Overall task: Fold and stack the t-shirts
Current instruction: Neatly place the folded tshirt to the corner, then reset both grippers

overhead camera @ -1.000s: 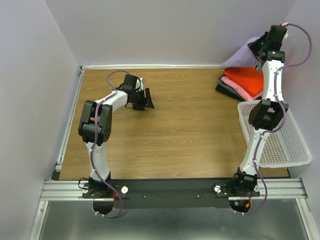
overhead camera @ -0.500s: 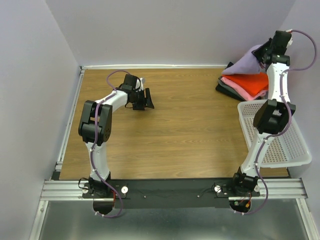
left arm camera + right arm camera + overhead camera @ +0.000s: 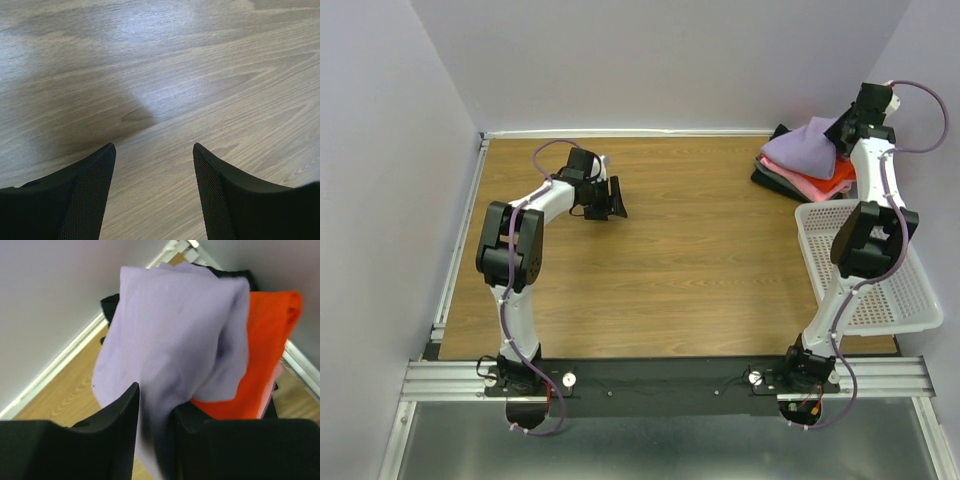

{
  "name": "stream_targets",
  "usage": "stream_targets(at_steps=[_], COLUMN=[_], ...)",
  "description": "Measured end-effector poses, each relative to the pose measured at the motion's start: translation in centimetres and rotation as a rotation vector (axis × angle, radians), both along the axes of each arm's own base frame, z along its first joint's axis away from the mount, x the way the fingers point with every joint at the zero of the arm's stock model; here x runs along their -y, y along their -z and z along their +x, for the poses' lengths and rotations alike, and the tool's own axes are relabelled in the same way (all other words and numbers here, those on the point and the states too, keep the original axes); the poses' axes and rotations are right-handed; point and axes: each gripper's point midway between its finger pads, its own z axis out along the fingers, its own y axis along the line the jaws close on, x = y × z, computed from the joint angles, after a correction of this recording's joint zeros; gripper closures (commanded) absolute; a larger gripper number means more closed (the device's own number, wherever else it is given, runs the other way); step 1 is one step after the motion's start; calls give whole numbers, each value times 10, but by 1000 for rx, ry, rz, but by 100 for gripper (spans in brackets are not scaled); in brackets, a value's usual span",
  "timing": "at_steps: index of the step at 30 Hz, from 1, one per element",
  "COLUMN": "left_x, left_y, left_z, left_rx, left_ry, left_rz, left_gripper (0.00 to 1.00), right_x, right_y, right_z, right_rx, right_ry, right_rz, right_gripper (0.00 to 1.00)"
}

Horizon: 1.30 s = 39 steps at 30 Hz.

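Observation:
My right gripper (image 3: 847, 130) is at the far right corner, opening on the lavender-purple t-shirt (image 3: 802, 147). The shirt hangs bunched from the jaws and drapes over the folded stack of orange-red (image 3: 836, 178), pink (image 3: 788, 173) and dark grey (image 3: 765, 176) t-shirts. In the right wrist view the lavender cloth (image 3: 175, 345) runs between my fingers (image 3: 120, 410), with the orange-red shirt (image 3: 267, 355) beneath it. My left gripper (image 3: 616, 197) is open and empty, low over bare wood (image 3: 160, 100) at the far left centre.
A white mesh basket (image 3: 875, 290) stands on the right side, in front of the stack. The grey walls meet close behind the stack. A white rail (image 3: 620, 133) runs along the table's far edge.
My right gripper has moved right and down with the lavender shirt, laying it over the folded stack. The left arm has not moved.

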Motion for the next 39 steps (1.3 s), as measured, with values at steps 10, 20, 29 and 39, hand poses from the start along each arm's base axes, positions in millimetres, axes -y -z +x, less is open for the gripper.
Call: stream_targets(at_steps=[10,20,29,39], left_x=[-9,-18,-34,-61], left_y=[-27,-89,-168,-217], left_z=[4,12,7,-1], left_rx=[58,196,365,503], left_ry=[-20,-97,-262,-432], left_rz=[42,44,-17,-3], left_gripper=[29,28,28,28], right_x=[32,33,-16,-215], right_y=[4,-5,-75,-34], right_z=[-28,-62,-95,-89], right_rx=[-88,-135,-48,-50], right_ry=[156,188,102,-480], right_rz=[-129,-167,-285,-251], right_gripper=[11,3,2,2])
